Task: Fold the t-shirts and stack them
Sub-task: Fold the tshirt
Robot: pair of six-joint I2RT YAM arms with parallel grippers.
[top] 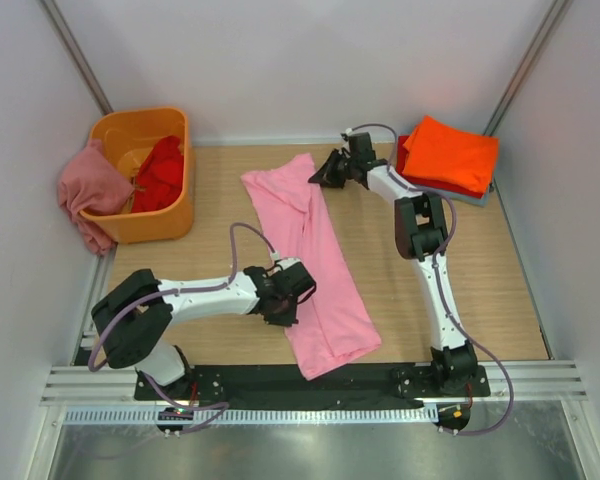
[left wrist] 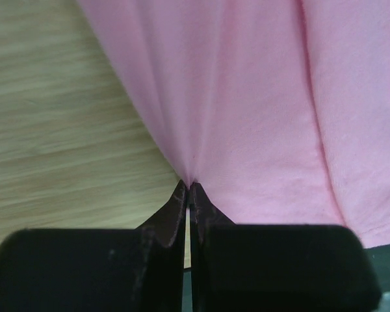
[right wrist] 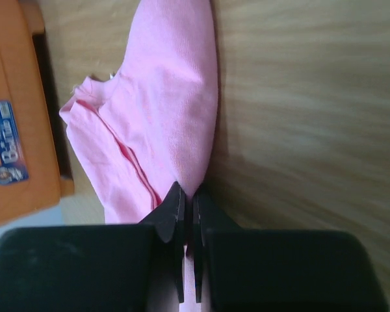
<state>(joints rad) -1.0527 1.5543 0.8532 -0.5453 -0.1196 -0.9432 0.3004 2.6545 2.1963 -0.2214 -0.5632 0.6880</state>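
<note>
The left fingers [left wrist: 172, 218] are squeezed tight on the side edge of the soft light pink cotton t-shirt [top: 315, 260]. The right fingers [right wrist: 172, 211] pinch its far end. It lies long and flat in the middle of the pale wooden worktop [top: 220, 200].

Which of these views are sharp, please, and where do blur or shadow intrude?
Top external: evenly lit, sharp, with mild shadow beside the orange tub. Left wrist: the pink t-shirt is crisp, the left gripper dark and soft. Right wrist: table grain smeared; the right gripper underexposed.
</note>
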